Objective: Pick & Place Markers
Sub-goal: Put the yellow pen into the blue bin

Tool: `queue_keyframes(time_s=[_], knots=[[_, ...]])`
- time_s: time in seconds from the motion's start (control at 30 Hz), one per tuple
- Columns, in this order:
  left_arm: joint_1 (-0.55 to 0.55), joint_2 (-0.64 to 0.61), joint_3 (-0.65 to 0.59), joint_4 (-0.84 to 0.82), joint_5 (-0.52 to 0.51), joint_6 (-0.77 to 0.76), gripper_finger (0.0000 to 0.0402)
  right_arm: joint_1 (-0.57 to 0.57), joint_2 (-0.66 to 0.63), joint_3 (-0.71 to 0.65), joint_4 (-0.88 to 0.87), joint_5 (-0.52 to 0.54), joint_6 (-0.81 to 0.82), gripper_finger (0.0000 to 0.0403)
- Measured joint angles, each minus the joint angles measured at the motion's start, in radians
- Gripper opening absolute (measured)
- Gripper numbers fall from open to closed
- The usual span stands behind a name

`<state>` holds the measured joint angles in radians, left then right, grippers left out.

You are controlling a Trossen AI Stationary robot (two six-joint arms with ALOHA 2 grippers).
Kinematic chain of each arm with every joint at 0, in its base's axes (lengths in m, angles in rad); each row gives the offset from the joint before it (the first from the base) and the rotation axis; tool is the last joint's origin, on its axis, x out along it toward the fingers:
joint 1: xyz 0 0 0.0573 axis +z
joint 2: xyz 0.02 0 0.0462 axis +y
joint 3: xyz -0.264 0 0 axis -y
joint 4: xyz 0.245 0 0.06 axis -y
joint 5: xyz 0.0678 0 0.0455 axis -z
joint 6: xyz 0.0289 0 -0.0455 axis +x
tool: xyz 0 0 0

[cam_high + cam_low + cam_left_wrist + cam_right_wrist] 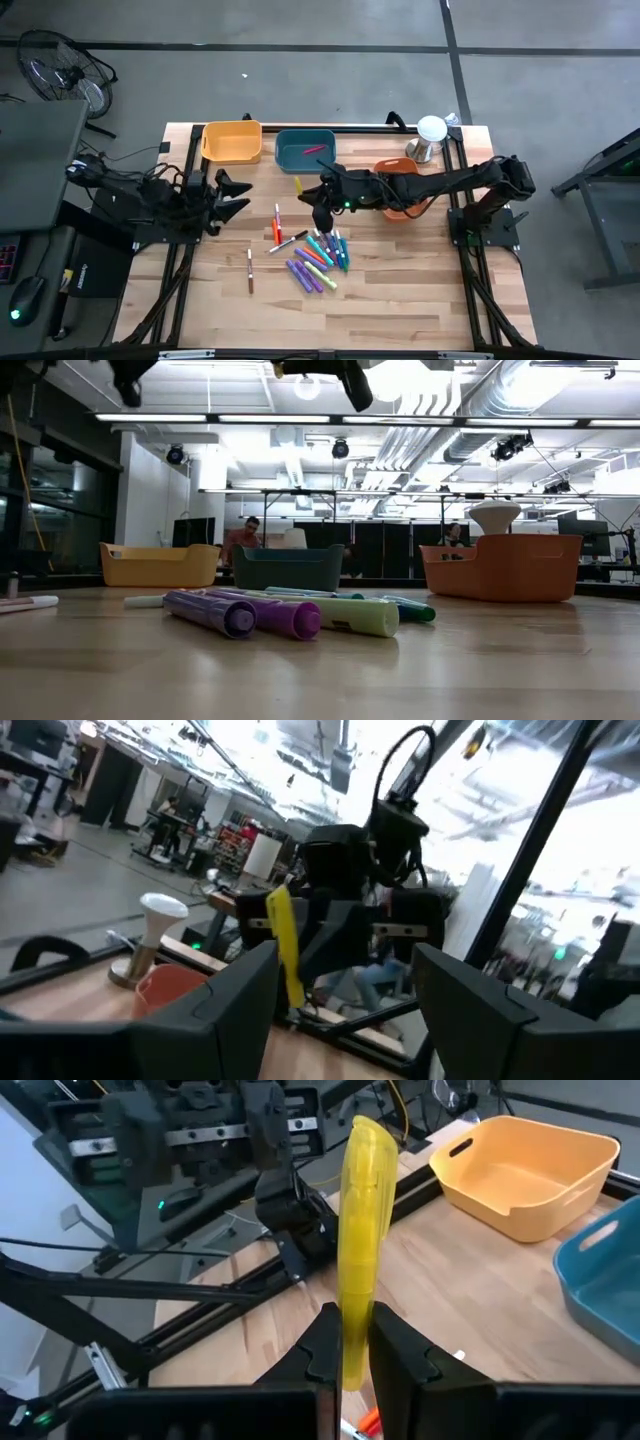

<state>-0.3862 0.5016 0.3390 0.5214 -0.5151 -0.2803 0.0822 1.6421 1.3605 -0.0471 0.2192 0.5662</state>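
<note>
My right gripper [312, 192] reaches in from the table's right and is shut on a yellow marker [360, 1230], which it holds above the table centre. Near side of it, several markers [315, 258] in purple, teal, green, orange and red lie flat on the wood. A brown marker [250, 270] lies apart to their left. A pink marker [315, 150] lies inside the blue bin [290, 155]. At the table's left, my left gripper [240, 195] hangs open, off the table, with nothing between its fingers [240, 995]. My right gripper pinches the yellow marker near one end [352, 1342] between its two fingers [400, 1350]. The fingers come from the table's right, slanting slightly down. The rest of the marker sticks out past the fingertips, lifted clear of the table.
A yellow bin [232, 142] and the blue bin stand at the far edge. An orange bin [400, 168] sits under my right arm. A white-topped stand [430, 135] is at the far right. Bare wood lies at the near edge and near left.
</note>
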Motion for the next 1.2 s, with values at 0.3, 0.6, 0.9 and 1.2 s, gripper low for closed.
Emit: queue_keyframes(time_s=[0.3, 0.6, 0.9, 1.2], knots=[[0.0, 0.294, 0.179, 0.0, -0.051, 0.074, 0.0227, -0.01, 0.0, 0.0, 0.032, -0.052, -0.035, 0.0023], [0.001, 0.443, 0.274, 0.007, -0.118, 0.033, 0.0227, -0.005, 0.0, 0.0, 0.068, -0.131, -0.102, 0.0023], [0.001, 0.465, 0.278, 0.009, -0.139, -0.07, 0.0227, 0.004, -0.007, 0.0, 0.067, -0.185, -0.169, 0.0023], [0.001, 0.507, 0.278, 0.053, -0.113, -0.118, 0.0227, -0.012, -0.006, 0.0, 0.11, -0.25, -0.208, 0.0022]])
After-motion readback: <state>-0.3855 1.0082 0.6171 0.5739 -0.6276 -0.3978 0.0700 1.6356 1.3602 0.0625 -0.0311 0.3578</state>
